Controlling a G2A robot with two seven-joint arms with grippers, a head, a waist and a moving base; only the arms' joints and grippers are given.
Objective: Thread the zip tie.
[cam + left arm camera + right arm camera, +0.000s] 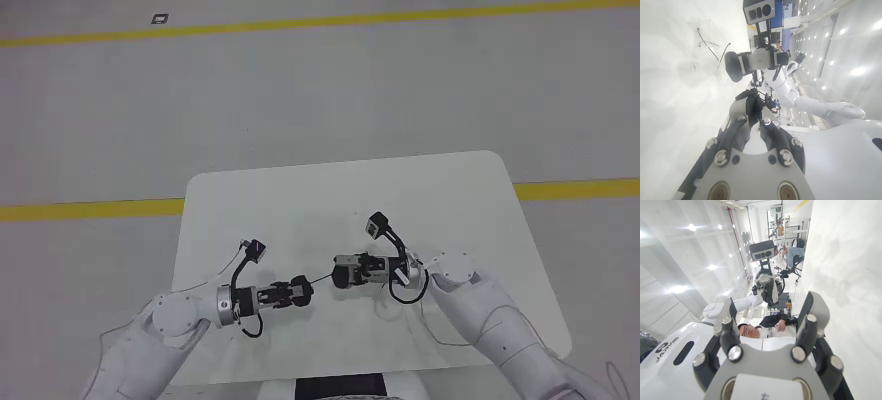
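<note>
Bright, even light comes down from rows of ceiling lamps — each one flares into a white bloom in the wrist views. The white tabletop glares almost blank in the left wrist view, mottled by faint grey patches, perhaps soft shadows. Both wrist lenses bend walls and beams hard toward the edges. From above the light is flat — the zip tie reads as a bare hairline.

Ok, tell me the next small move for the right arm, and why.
Probably ease the open right pincer forward and close it on the free end of the thin black plastic zip tie. The left pincer seems shut on its other end, the strip reaches toward the right pincer, and the two face each other above the white table.
</note>
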